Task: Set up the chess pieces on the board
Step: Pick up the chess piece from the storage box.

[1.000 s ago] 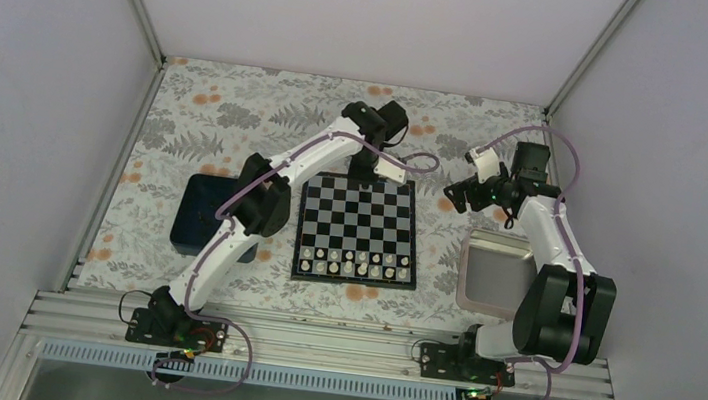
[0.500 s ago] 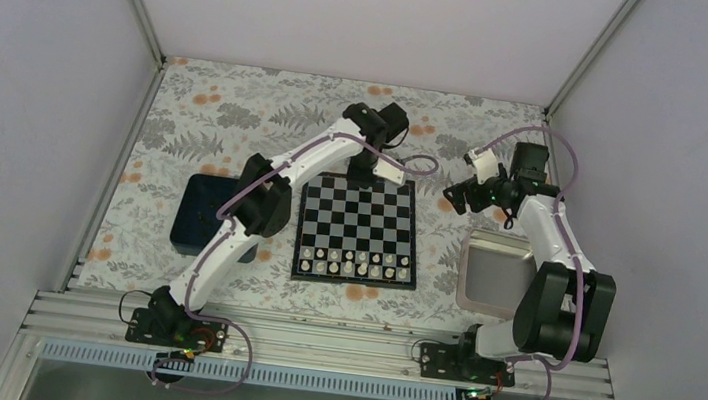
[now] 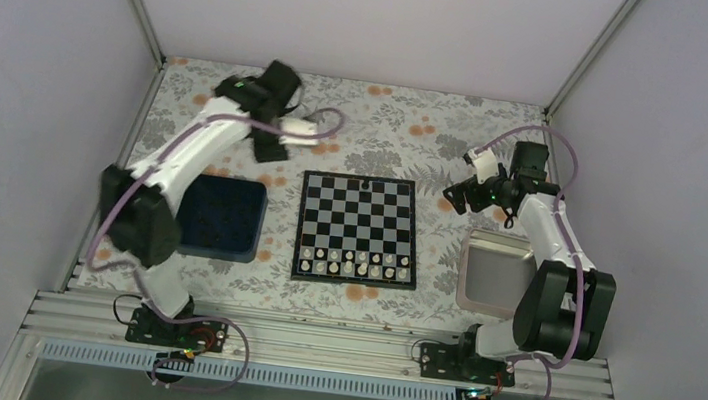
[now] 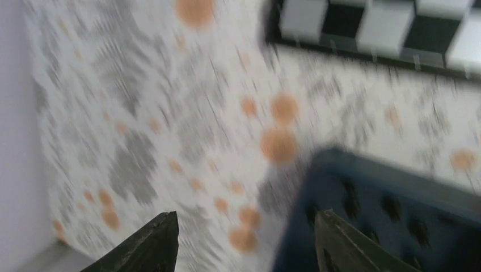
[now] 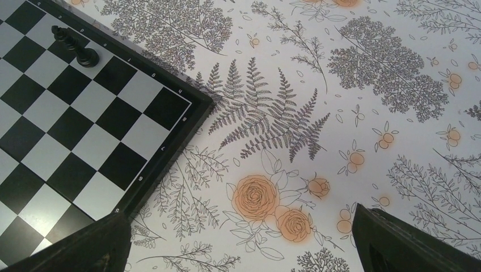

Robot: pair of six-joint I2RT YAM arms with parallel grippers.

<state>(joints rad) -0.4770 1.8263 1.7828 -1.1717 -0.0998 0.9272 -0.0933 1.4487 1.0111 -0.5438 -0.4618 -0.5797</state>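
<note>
**Both pincers spread, nothing held**

We note a floral tablecloth inside pale walls. The board lies at centre, with one black piece on its far row and white pieces on the near rows. The blue tray to the left holds dark, blurred shapes. The silver tray sits to the right. Left gripper and right gripper: fingers wide apart, gripping nothing.

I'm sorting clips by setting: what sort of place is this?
Probably a lab robot test cell, not a home: plain white panels box in the workspace, the left arm and right arm are bolted to an aluminium rail, and a chessboard lies on a floral cloth.
</note>
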